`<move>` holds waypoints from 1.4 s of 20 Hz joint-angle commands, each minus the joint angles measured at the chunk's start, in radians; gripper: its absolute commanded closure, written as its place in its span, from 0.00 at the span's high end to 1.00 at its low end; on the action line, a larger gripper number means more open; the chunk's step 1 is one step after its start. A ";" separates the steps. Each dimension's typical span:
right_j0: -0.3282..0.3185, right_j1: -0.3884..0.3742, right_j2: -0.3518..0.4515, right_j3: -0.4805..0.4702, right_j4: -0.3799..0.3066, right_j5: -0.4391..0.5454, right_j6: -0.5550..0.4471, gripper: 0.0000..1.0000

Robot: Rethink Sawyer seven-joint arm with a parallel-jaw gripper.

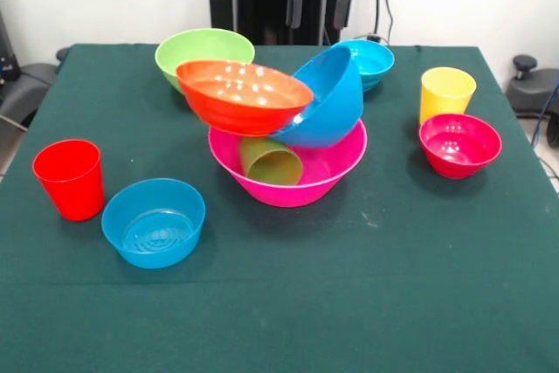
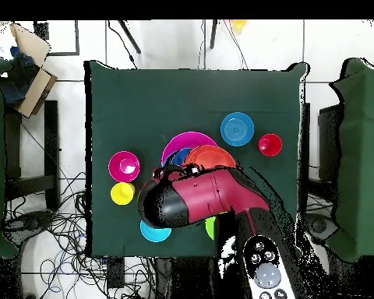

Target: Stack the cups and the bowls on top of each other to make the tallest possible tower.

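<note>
The pink bowl [image 1: 301, 188] sits mid-table and is the tower's base. A green cup [image 1: 272, 162] lies on its side inside it. The large blue bowl [image 1: 330, 100] and the orange bowl [image 1: 244, 95] lean tilted on top. The lime green bowl [image 1: 203, 52] and the cyan bowl [image 1: 369, 60] stand behind. The yellow cup [image 1: 446, 92] and the magenta-red bowl [image 1: 459, 144] are at the right. The red cup [image 1: 69, 178] and the small blue bowl [image 1: 155, 221] are at the front left. My gripper [image 1: 318, 19] hangs high at the top edge, open and empty, above and behind the pile.
In the overhead view my red and black arm [image 2: 209, 195] covers part of the pile and hides the gripper. The pink bowl's rim [image 2: 174, 144], the small blue bowl [image 2: 237, 128], the red cup [image 2: 269, 144] and the magenta-red bowl [image 2: 124, 166] show around it.
</note>
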 commanded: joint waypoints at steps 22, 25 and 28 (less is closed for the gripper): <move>0.049 0.028 -0.063 0.014 -0.010 -0.027 0.068 1.00; 0.024 0.016 -0.049 0.025 -0.006 -0.020 0.033 1.00; -0.031 0.016 -0.017 0.037 -0.004 -0.024 -0.028 1.00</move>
